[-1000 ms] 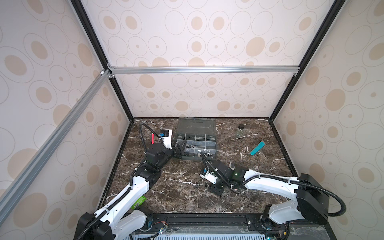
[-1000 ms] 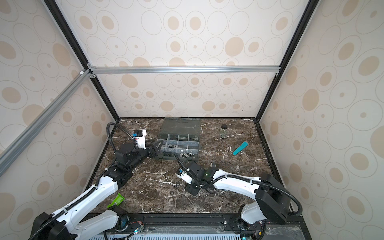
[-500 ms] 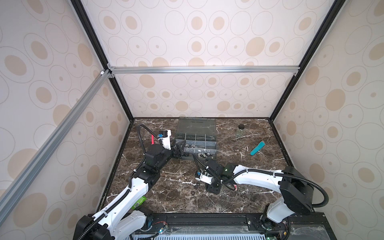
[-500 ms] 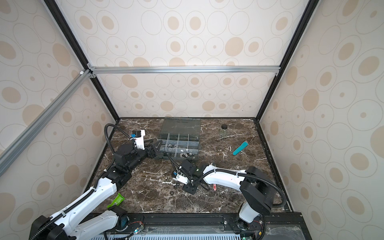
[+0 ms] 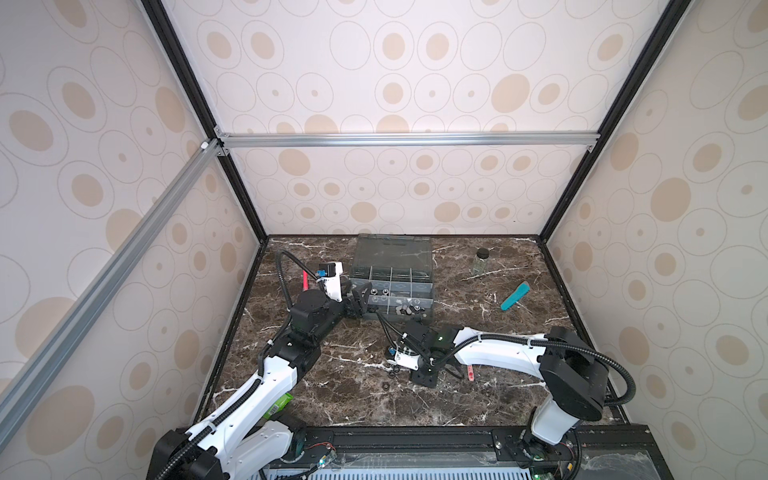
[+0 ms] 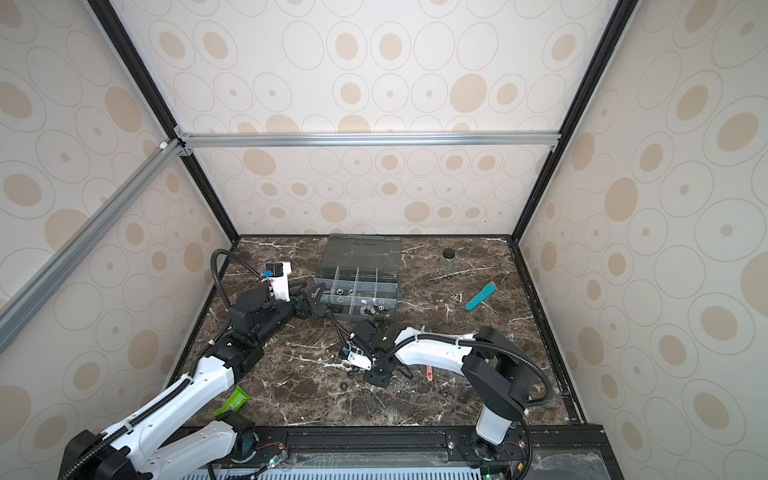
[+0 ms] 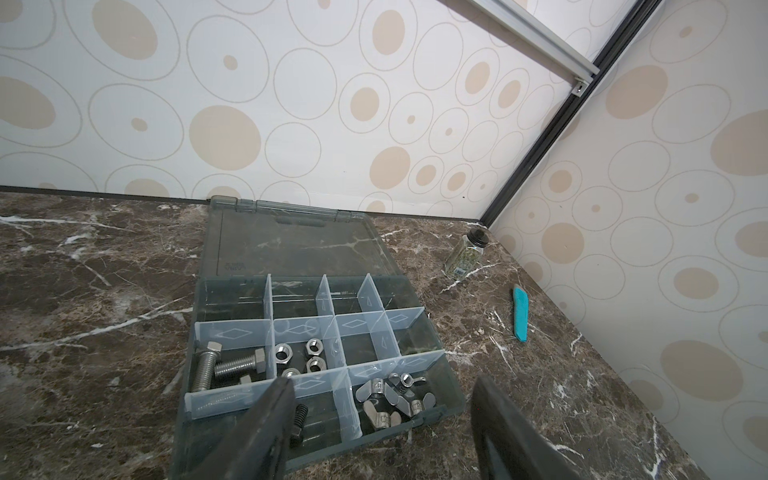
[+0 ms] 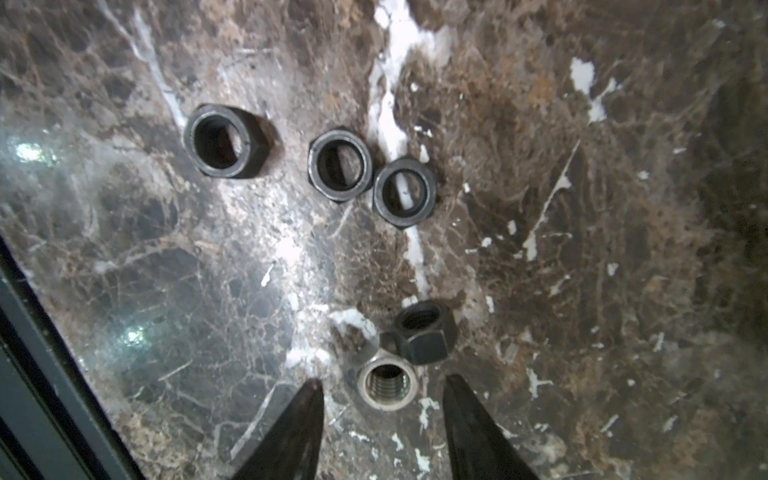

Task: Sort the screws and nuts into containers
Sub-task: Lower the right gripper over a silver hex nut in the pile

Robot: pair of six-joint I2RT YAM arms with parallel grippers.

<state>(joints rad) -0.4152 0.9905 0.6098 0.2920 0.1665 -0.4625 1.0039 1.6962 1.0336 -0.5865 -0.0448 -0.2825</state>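
**Right gripper** (image 8: pixel 383 383): the jaws stand apart and point down at the marble table (image 8: pixel 602 291). Nothing is clamped.
- A silver nut (image 8: pixel 387 384) stands directly between the fingertips with its hole upward. Its rim is bright and the internal thread is plainly visible.
- A gap shows on each side of it, so neither fingertip touches it.
- Just ahead of the fingertips a tilted black nut (image 8: pixel 426 347) leans against the silver one, in contact with it. Its hex flats are matte and dark.
- Farther ahead, three flat black nuts (image 8: pixel 338 194) lie on the table. Two touch each other. The outlying nut (image 8: pixel 254 145) lies apart from them and looks thicker-walled.

**Left gripper** (image 7: pixel 381 381): the jaws are wide apart and empty. It is held over the nearest row of the organizer box (image 7: pixel 452 392).
- The smoky lid (image 7: pixel 291 245) is folded back flat on the far side of the box.
- In the nearest row, wing nuts (image 7: pixel 384 401) lie heaped below the gap between the fingers.
- In the same row, a short dark screw (image 7: pixel 300 417) lies just beside one finger (image 7: pixel 266 428).
- In the next row ahead, one compartment holds silver hex bolts (image 7: pixel 226 368) with threaded shafts. The adjoining compartment holds silver hex nuts (image 7: pixel 300 357).
- The compartments in the farthest row show no contents.
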